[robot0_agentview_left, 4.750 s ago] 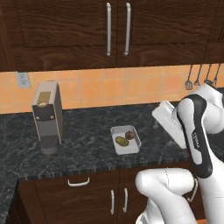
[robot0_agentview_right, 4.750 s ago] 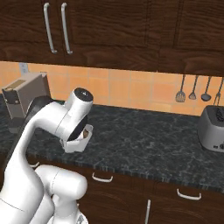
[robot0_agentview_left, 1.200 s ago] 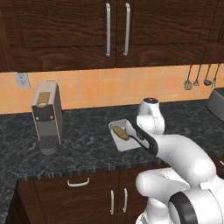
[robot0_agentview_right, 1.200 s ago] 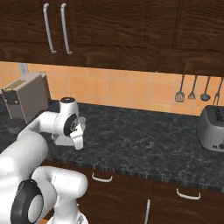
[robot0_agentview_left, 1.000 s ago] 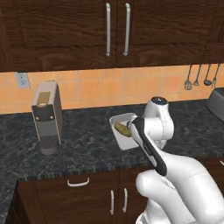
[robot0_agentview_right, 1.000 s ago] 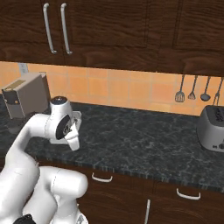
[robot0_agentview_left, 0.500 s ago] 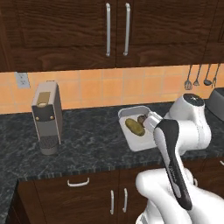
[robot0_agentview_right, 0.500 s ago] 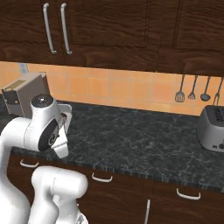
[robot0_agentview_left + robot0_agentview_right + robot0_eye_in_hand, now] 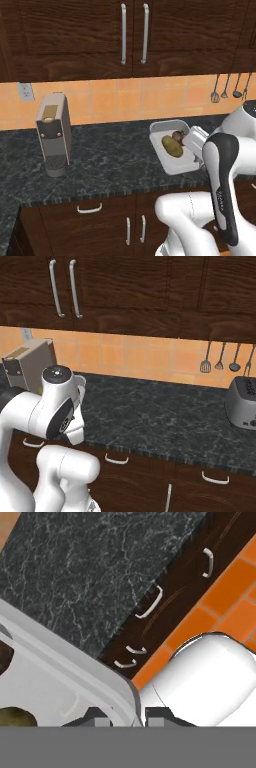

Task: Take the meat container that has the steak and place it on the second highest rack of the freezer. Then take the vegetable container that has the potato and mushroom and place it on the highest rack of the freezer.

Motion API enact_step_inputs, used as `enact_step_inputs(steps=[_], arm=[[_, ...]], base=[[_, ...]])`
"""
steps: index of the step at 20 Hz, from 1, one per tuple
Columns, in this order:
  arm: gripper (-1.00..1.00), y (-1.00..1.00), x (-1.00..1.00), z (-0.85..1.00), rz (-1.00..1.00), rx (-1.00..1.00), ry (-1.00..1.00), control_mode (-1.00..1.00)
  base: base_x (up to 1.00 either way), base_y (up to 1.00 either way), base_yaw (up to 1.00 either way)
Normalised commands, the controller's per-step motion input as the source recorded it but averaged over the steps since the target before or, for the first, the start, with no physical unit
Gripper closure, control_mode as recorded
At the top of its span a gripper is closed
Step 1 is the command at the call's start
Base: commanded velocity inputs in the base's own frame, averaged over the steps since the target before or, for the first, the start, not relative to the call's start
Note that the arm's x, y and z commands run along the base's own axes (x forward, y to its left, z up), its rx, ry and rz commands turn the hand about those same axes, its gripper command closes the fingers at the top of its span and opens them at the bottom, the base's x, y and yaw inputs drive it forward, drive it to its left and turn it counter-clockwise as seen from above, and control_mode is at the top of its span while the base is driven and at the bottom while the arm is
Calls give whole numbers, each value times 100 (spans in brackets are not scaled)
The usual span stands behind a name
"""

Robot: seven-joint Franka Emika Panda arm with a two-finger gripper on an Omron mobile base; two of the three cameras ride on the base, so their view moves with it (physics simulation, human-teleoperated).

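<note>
— White plastic, that's the vegetable container: a shallow tray, tilted, held up over the dark speckled surface near its front edge, to the right of the grey coffee machine.

— What's in it?

— The potato, a yellowish-olive oval, lies in the middle. The mushroom, smaller and dark brown, sits just beside it toward the tray's far end.

— And the tool?

— The tool is at the tray's right rim. In the hand view its two dark fingertips stand close together with the tray's white wall between them, so it is narrowly closed on the vegetable container's edge. From the left base view the white hand meets the tray at that same side.

— Does the tray touch the surface?

— I cannot tell for certain. In the hand view the tray's corner hangs out past the surface's front edge, with the dark wood drawers and the orange tiled floor showing below it.

— Anything else around?

— Dark wood cabinets with metal handles above, an orange tile backsplash, utensils hanging on it, and a silver toaster far off to the right on the surface in the right base view.
</note>
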Motion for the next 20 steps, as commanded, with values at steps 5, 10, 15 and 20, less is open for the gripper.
enact_step_inputs(steps=[5,10,15,20], arm=[[100,0,-3,0,0,0,0,100],[100,0,0,0,0,0,0,100],[100,0,0,0,0,0,0,100],[100,0,0,0,0,0,0,100]], base=[[-38,0,0],[-97,-2,-31],[-28,13,-94],[-3,7,-99]])
